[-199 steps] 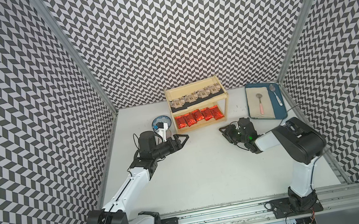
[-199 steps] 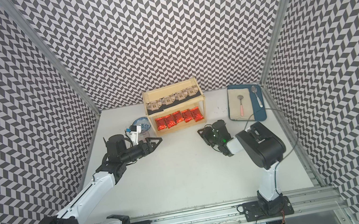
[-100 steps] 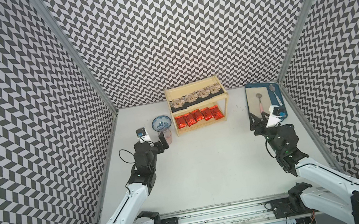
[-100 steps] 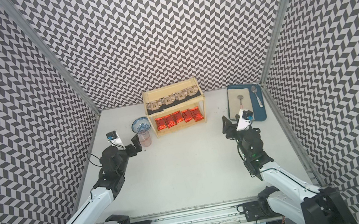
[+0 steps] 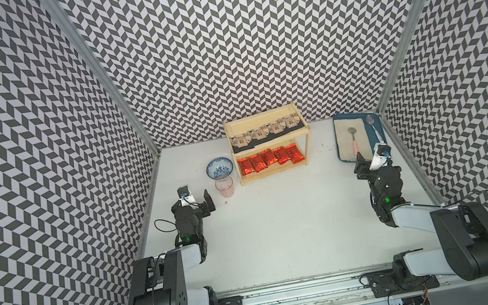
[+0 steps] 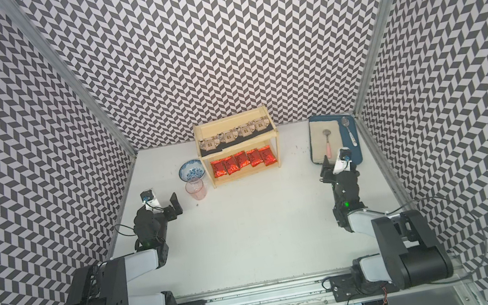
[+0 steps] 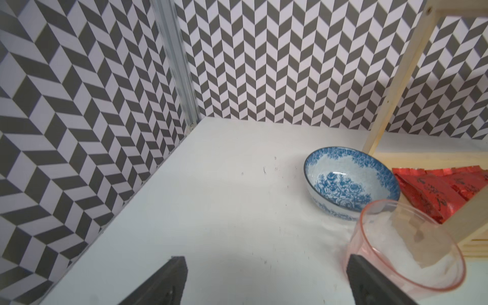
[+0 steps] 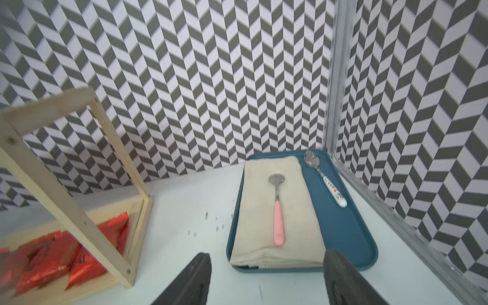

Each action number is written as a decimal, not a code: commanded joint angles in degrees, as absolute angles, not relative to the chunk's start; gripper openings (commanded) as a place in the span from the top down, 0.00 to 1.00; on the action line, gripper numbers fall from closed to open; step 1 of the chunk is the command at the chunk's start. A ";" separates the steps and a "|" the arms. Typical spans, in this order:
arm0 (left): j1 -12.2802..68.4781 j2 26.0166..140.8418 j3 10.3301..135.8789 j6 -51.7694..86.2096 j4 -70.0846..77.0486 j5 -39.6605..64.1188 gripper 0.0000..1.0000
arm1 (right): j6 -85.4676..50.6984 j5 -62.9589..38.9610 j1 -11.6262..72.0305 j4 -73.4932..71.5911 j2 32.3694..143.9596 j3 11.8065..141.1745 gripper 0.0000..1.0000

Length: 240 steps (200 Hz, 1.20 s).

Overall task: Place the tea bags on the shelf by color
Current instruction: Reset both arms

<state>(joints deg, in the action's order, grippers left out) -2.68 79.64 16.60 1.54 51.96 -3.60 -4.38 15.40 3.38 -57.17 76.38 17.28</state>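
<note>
Red foil pouches (image 5: 271, 159), five of them, lie side by side on the lower board of the pale wooden shelf (image 5: 273, 174), shiny and puffed, with dark script. Four flat black squares (image 5: 261, 132) with a beige house print line the upper board. That is one colour per tier, as the task asks, so the sorting looks finished. No packet shows on the bench (image 5: 282, 221). Both arms sit folded near their bases, left jaws and right jaws apart and empty, probably parked clear of the shelf.
</note>
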 commanded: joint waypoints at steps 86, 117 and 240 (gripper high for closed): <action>0.25 89.21 15.23 0.00 70.30 -0.78 0.01 | -5.80 16.72 2.20 -80.19 82.21 6.26 0.30; 0.26 88.77 15.74 0.13 68.66 -0.88 0.01 | -2.24 10.66 1.99 -81.68 89.92 9.72 0.27; 0.35 89.55 16.88 0.09 67.32 -1.23 0.01 | 0.70 3.60 2.61 -69.07 89.24 16.71 0.00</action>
<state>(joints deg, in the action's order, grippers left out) 0.01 89.58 16.23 0.89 67.26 -0.78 -0.10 6.35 2.50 -69.65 89.14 15.90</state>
